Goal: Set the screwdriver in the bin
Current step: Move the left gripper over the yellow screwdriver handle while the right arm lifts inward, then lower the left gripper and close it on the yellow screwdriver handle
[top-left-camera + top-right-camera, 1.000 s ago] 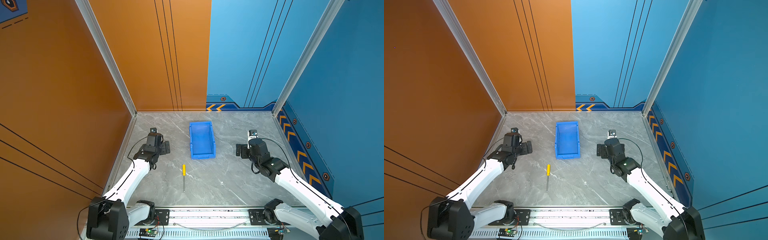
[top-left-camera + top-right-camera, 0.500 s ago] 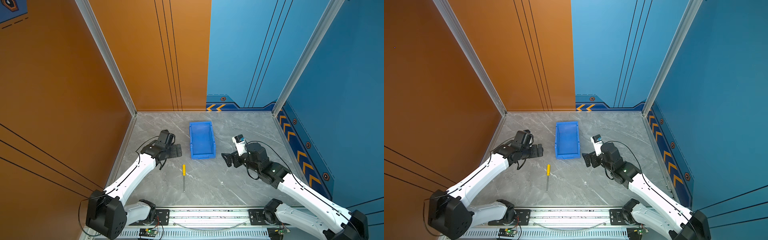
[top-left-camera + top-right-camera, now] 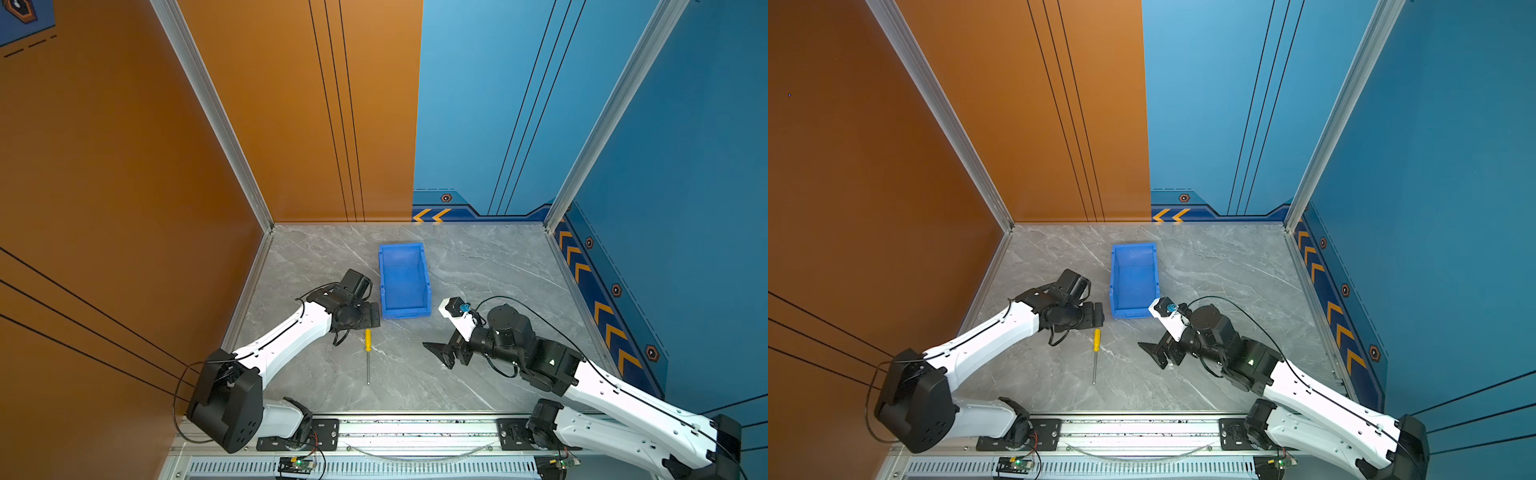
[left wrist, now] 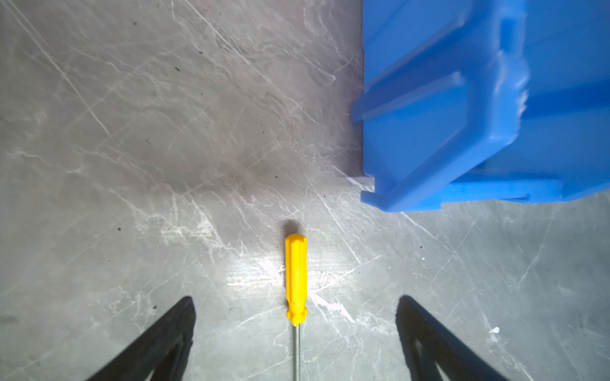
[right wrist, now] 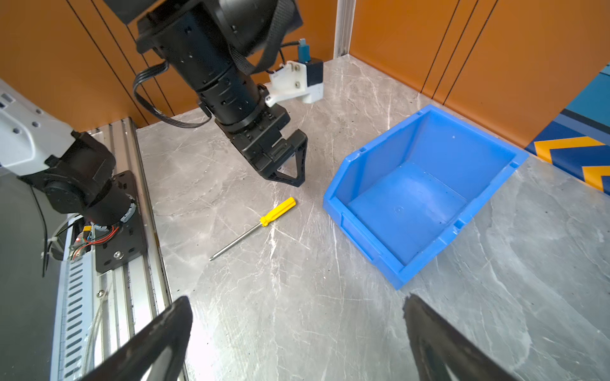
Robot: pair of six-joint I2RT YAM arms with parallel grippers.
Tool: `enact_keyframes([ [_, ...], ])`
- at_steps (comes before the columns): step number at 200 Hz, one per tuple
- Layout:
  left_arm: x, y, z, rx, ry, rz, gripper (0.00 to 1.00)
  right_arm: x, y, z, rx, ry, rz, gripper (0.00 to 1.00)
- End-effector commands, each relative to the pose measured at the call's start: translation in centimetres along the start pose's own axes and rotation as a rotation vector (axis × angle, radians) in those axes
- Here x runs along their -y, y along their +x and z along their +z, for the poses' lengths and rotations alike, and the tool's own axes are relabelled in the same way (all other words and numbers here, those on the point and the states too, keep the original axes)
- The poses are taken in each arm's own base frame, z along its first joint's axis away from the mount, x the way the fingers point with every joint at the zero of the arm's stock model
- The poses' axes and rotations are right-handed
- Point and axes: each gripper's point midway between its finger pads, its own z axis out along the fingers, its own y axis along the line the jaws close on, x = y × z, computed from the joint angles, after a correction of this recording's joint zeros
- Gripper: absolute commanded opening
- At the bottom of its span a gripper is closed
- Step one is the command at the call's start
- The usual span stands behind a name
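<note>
The screwdriver (image 3: pixel 368 340) (image 3: pixel 1096 338) lies flat on the grey table with its yellow handle toward the bin and its thin shaft toward the front rail. The blue bin (image 3: pixel 405 312) (image 3: pixel 1131 312) stands open and empty just beyond it. My left gripper (image 3: pixel 368 318) (image 5: pixel 287 171) hangs open above the handle's far end, beside the bin's front left corner. In the left wrist view the handle (image 4: pixel 296 277) lies centred between the spread fingers of the left gripper (image 4: pixel 295 298), and the bin's corner (image 4: pixel 462 115) is close. My right gripper (image 3: pixel 436 355) (image 5: pixel 296 299) is open and empty, right of the screwdriver (image 5: pixel 278 211).
An aluminium rail (image 3: pixel 415 428) with both arm bases runs along the table's front edge. Orange walls close the left and back left, blue walls the back right and right. Bare table lies around the bin (image 5: pixel 363 237) and behind it.
Both arms have swung in toward the middle. The left gripper has moved right to above the screwdriver's handle. The right gripper has moved left and forward, turned toward the screwdriver.
</note>
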Motion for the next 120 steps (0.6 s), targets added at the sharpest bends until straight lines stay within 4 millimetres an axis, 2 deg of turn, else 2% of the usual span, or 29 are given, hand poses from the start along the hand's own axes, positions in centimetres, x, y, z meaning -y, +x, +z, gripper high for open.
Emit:
enact_keyframes([
  [1,-0.2,2.1,1.3,-0.056,-0.030,-0.008,0.94,-1.2,1.3,0.3,-0.017,-0.058,-0.013,1.00],
  [65,-0.7,4.1,4.4,-0.104,-0.100,-0.003,0.87,-0.9,2.5,0.2,-0.028,-0.016,-0.019,1.00],
  [68,-0.7,4.1,4.5,-0.104,-0.103,-0.001,0.83,-0.9,2.6,0.2,-0.031,-0.017,-0.021,1.00],
  [80,-0.8,4.3,5.0,-0.113,-0.119,0.004,0.80,-0.8,2.8,0.2,-0.039,-0.015,-0.025,1.00],
  [120,-1.0,4.3,5.8,-0.123,-0.151,0.005,0.74,-1.5,2.6,0.5,-0.037,-0.055,-0.026,1.00],
])
